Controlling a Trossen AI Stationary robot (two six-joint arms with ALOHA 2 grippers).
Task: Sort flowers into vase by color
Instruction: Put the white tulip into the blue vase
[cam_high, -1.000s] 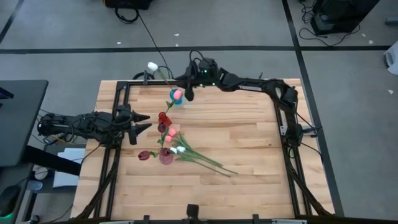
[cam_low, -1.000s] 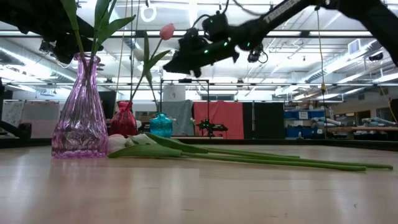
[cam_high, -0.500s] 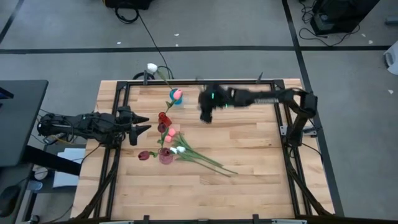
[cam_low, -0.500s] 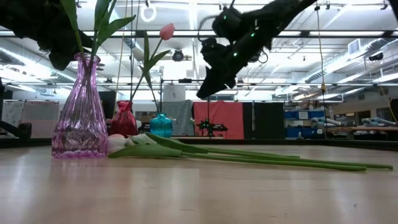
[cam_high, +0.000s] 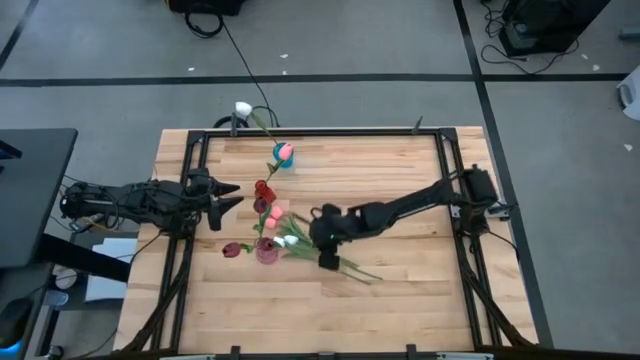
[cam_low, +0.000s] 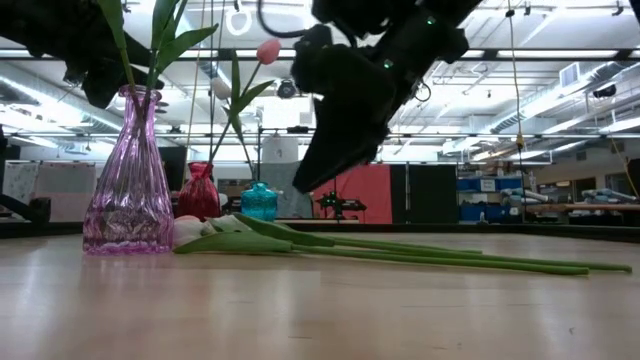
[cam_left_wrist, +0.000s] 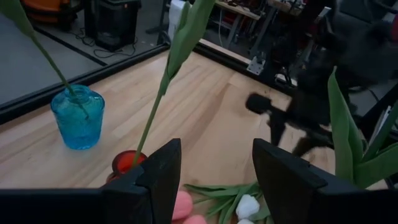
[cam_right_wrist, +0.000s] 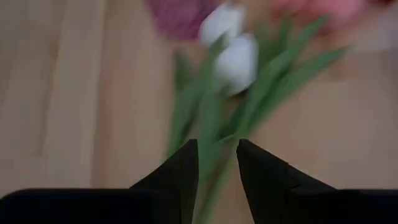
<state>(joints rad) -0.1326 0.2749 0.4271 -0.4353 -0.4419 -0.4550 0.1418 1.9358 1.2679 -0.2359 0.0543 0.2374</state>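
Note:
Several tulips (cam_high: 320, 255) lie flat on the table, white heads (cam_right_wrist: 239, 59) toward the purple vase (cam_high: 267, 250), long stems (cam_low: 450, 260) trailing right. The purple vase holds a dark red tulip (cam_high: 232, 250). A red vase with a pink tulip (cam_low: 268, 50) and a blue vase stand farther back. My right gripper (cam_high: 322, 245) hovers open over the lying stems, and in the low view my right gripper (cam_low: 325, 170) is clear above them. My left gripper (cam_high: 228, 200) waits open left of the vases.
Two pink heads (cam_high: 270, 210) lie between the red and purple vases. A white tulip (cam_high: 243, 107) leans out past the table's far edge. A black frame rail (cam_high: 445, 170) borders the table. Bare wood (cam_high: 400, 300) lies near and right of the flowers.
My right gripper has swung from the far edge beside the blue vase toward the near side and down, and now hangs just above the lying tulips. The flowers and vases have stayed in place.

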